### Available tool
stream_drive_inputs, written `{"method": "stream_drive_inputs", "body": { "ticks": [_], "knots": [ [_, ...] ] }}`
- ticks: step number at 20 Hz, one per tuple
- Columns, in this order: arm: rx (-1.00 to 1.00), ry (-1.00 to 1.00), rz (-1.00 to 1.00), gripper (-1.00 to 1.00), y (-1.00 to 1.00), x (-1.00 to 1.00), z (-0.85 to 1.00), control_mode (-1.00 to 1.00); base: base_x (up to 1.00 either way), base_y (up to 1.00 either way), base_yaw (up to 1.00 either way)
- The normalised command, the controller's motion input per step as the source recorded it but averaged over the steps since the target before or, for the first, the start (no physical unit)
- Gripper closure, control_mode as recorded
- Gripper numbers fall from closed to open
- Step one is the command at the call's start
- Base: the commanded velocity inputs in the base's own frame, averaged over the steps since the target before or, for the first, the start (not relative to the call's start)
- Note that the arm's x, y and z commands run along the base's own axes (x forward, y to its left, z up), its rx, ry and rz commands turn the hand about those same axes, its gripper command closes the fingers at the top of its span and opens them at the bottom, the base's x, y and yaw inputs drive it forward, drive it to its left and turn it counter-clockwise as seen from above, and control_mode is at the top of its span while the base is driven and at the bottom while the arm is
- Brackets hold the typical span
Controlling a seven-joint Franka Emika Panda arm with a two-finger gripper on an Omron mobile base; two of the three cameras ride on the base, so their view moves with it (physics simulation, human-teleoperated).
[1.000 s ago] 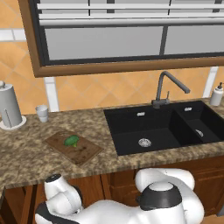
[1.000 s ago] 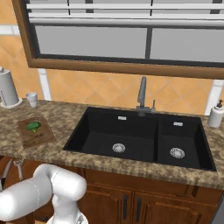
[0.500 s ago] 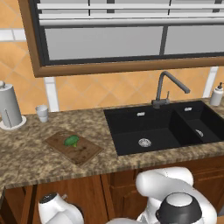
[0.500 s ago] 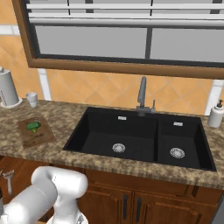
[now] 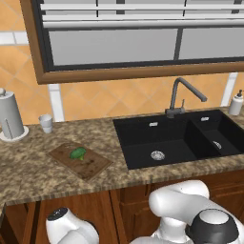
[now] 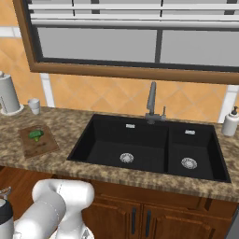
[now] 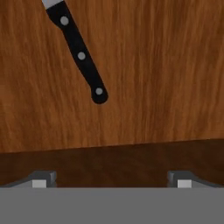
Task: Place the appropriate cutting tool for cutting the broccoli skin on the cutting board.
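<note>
Fingers [image 7: 43, 178] stand wide apart with nothing between them, their two dark tips rising at the bottom of the hand view, so the gripper [image 7: 111, 180] is spread and holds nothing. Ahead of it lies the knife [image 7: 78, 52] on a brown wooden surface [image 7: 166, 70] with vertical grain. Its black handle, set with three pale rivets, runs slantwise from the upper left down toward the middle, and the start of the silver blade shows at the top left edge. The knife is well apart from both tips; a darker wooden band crosses just in front of them.

On the granite counter [image 5: 28, 181] the board [image 5: 90, 167] lies at the left, turned at an angle, with the broccoli [image 5: 78, 153] on its far half. The board [image 6: 44, 147] and broccoli [image 6: 36, 135] also show at the left of the right base view. Behind the board stand a small cup [image 5: 46, 123] and a paper towel roll [image 5: 9, 116]. A black double sink [image 5: 167, 143] with a tap [image 5: 183, 97] lies to the right, and a soap bottle [image 5: 236, 103] stands at the far right. The arm's white body sits low before the cabinet fronts [image 6: 154, 217].
</note>
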Motion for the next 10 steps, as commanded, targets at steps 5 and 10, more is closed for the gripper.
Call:
{"method": "stream_drive_inputs", "body": {
  "ticks": [5,10],
  "knots": [
    [0.00,0.00,0.08,-1.00,-0.16,0.54,-0.01,-1.00,0.00,0.00,0.00],
    [0.00,0.00,0.07,-1.00,0.05,0.38,-0.08,-1.00,0.00,0.00,0.00]
  ]
}}
